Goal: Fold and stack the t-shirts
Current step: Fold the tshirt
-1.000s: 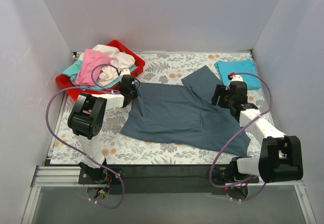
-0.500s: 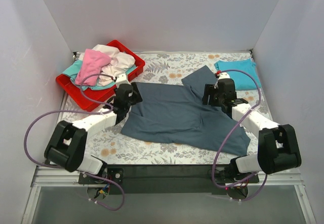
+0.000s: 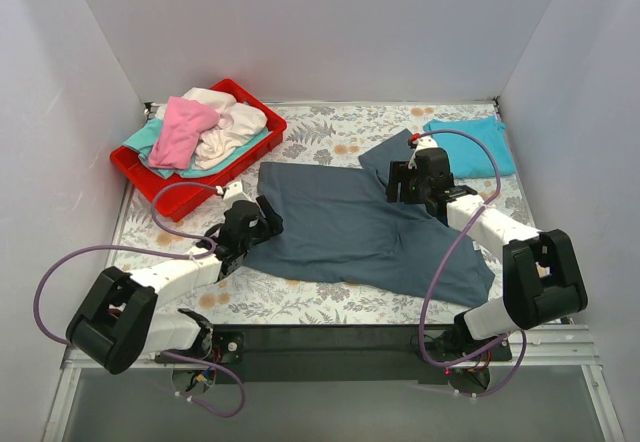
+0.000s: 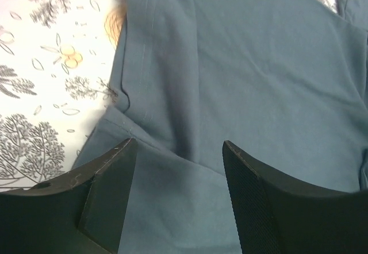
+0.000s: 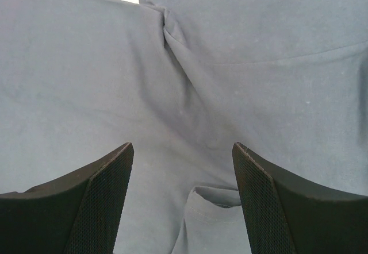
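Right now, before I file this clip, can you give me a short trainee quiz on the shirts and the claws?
1. True or false: the left claw is shut on the grey-blue shirt.
2. Fill in: in the red tray, a ___ shirt lies atop the pile's left side.
3. The turquoise shirt lies: A) in the tray; B) on the table cover, far right; C) under the grey-blue shirt.
Key: 1 false, it is open above the cloth; 2 pink shirt; 3 B.
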